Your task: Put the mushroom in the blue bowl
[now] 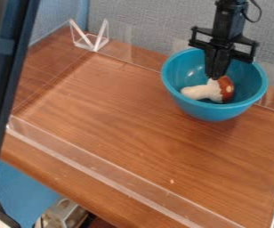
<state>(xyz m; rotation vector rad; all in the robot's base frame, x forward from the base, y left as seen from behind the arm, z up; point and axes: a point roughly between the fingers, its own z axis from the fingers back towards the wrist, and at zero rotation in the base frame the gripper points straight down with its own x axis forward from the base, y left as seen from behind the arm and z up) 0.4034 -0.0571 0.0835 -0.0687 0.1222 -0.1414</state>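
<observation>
Lying on its side inside the blue bowl [181,93], the mushroom [210,89] looked light, soft and matte, best pinched across its thick stem, while the end effector [219,68] hung just above it, fingers clenched on nothing.

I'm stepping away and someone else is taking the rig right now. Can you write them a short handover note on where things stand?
Gripper: shut and empty, pointing straight down over the blue bowl; its fingers are closed together just above the bowl's contents, holding nothing.
Mushroom: lying on its side inside the blue bowl, cream stem to the left in the picture, reddish-brown cap to the right.
Blue bowl: upright on the wooden table, near its far right corner.
Done: the mushroom is in the bowl and free of the fingers.
Left: probably only lifting the arm clear of the bowl.
</observation>
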